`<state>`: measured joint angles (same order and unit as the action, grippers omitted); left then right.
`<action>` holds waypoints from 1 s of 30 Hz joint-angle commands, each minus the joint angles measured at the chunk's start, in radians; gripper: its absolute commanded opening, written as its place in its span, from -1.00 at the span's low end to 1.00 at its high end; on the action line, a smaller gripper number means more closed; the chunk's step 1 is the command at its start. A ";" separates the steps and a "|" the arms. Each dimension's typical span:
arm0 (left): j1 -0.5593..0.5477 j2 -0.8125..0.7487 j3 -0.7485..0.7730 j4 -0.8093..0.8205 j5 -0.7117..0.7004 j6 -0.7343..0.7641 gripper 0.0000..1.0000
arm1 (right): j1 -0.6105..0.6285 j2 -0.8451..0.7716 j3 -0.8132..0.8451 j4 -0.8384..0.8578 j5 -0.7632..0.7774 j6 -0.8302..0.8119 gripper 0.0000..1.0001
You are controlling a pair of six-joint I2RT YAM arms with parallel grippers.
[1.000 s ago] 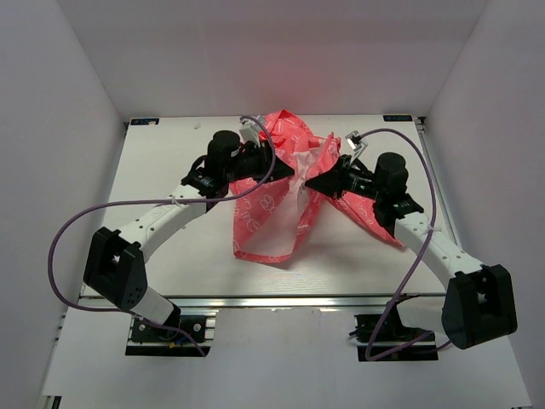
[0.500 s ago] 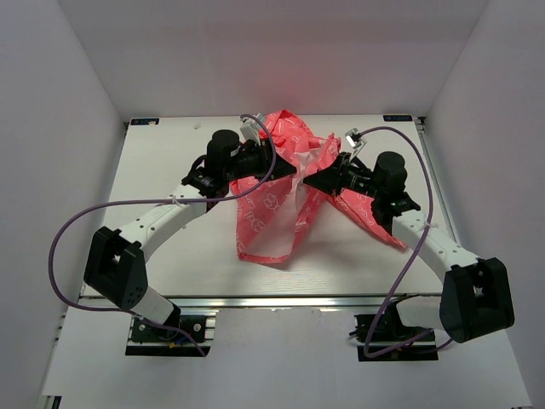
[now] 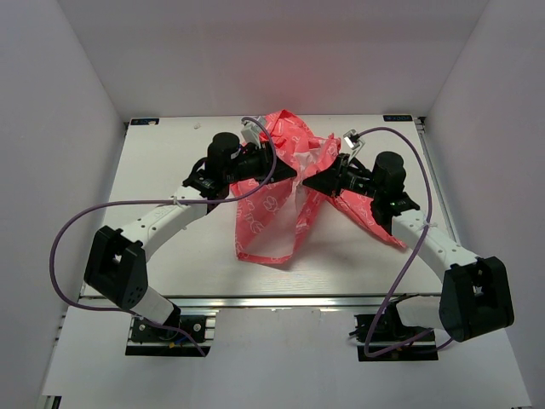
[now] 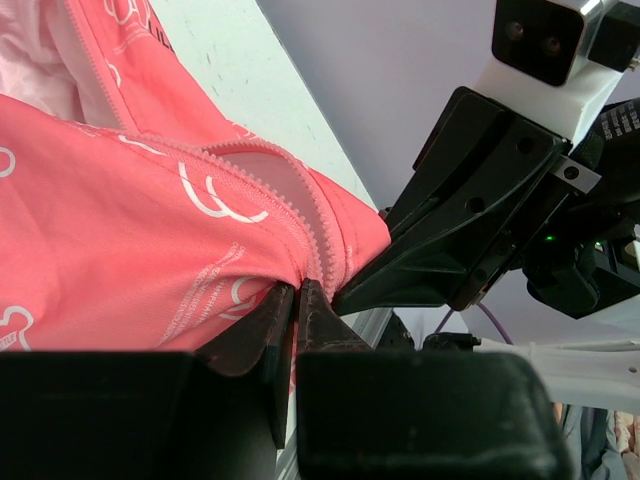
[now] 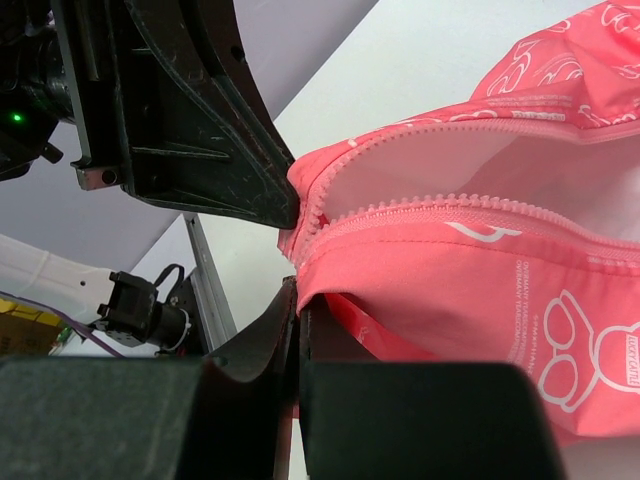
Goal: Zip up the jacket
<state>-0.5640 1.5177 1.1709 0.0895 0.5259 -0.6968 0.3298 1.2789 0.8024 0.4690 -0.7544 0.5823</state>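
Item: child's hooded jacket (image 3: pixel 271 204), coral-pink with white print, pale lining. Location: middle of the white table (image 3: pixel 162 153), bunched toward the far edge, one front panel trailing toward the near edge and a further length running toward the right edge under the right arm. Condition: front open, and both rows of zipper teeth (image 5: pixel 440 205) lie parted with lining showing between them. Handling, as judged: very light, thin and limp, likely somewhat slick. It folds and drags rather than holding shape, so it needs tension between two holds. The firmest places to grip are the stitched zipper tape and the hem ends, not the loose panel. Left gripper (image 3: pixel 290 173): jaws pressed together on a fold of the pink fabric just beside the zipper teeth, as the left wrist view shows (image 4: pixel 293 300). Right gripper (image 3: pixel 310 182): jaws likewise closed on the fabric edge right below the teeth, per the right wrist view (image 5: pixel 298 300). The two grippers sit tip to tip, nearly touching. Not determinable: the slider and pull tab are not seen in any view. The bottom ends of the two tracks cannot be told apart, and whether they are engaged is unclear. Hood and sleeves are lost in the bunching, and no chest logo is visible.
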 commanded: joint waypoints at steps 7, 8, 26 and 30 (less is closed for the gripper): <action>0.001 0.007 -0.005 0.046 0.062 -0.003 -1.00 | 0.006 -0.013 0.040 0.045 -0.008 0.005 -1.00; 0.001 0.007 -0.007 0.036 0.059 -0.003 -1.00 | 0.006 -0.015 0.040 0.049 -0.010 0.007 -1.00; 0.001 -0.024 -0.042 0.065 0.043 -0.003 -1.00 | 0.006 -0.010 0.057 0.017 -0.033 0.057 -1.00; 0.001 -0.040 -0.045 0.062 0.013 -0.009 -1.00 | 0.006 -0.010 0.060 -0.018 -0.048 0.062 -1.00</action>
<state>-0.5640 1.5307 1.1374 0.1360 0.5545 -0.7006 0.3305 1.2789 0.8108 0.4446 -0.7666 0.6270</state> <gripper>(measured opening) 0.156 0.013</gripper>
